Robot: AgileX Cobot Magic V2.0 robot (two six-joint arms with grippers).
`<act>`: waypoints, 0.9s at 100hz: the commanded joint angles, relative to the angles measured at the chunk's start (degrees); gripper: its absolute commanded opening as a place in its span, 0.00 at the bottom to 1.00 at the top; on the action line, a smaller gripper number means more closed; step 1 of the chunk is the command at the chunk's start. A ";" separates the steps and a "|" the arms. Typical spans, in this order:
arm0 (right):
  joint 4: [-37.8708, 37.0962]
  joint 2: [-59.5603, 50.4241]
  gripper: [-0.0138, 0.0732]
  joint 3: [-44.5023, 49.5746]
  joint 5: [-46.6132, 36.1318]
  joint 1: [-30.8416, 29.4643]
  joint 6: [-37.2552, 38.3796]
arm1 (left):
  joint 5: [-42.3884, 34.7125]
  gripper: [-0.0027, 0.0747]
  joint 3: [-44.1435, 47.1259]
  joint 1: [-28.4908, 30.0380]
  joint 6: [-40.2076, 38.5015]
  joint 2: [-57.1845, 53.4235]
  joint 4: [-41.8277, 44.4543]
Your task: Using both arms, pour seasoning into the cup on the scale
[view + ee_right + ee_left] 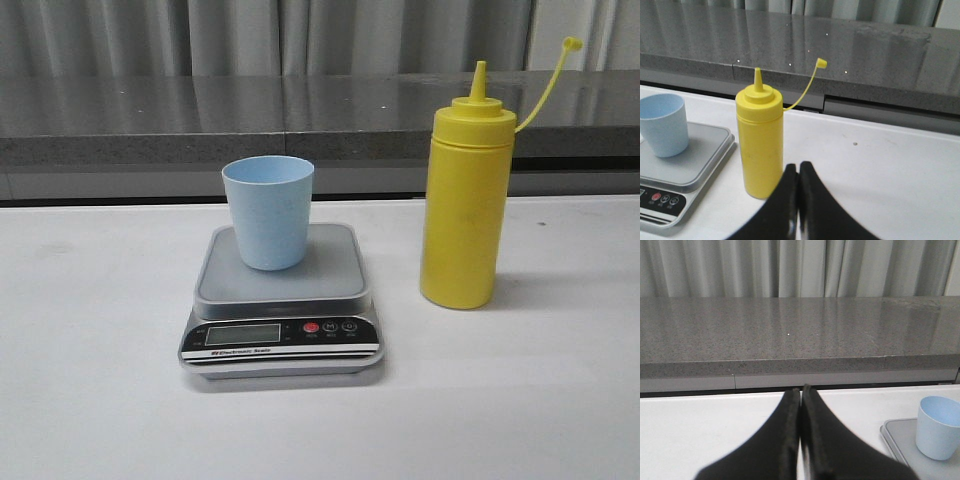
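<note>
The pale blue cup [268,211] stands upright on the silver-grey scale [283,300] in the middle of the white table. The yellow seasoning bottle [466,205] stands upright to the right of the scale, its cap hanging open on the strap. Neither arm shows in the front view. My left gripper [801,390] is shut and empty, left of the scale [900,440] and cup [939,427]. My right gripper [797,167] is shut and empty, high above the table, in front of the bottle [760,140] and slightly to its right, with the cup [662,125] and scale [685,170] to the left of the bottle.
A grey stone ledge [300,120] runs along the back of the table, with pale curtains [300,35] behind it. The table [100,400] is white.
</note>
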 commanded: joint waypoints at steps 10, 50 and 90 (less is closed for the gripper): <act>-0.06 0.05 0.08 -2.02 -6.22 -0.48 -0.44 | -4.82 0.01 -1.46 0.07 -0.48 0.44 0.00; -0.06 0.05 0.08 -2.02 -6.02 -0.48 -0.44 | -4.82 0.01 -1.46 0.07 -0.48 0.44 0.00; -2.68 -3.34 0.08 0.49 -5.60 -0.69 -0.44 | -4.82 0.01 -1.46 0.07 -0.48 0.44 0.00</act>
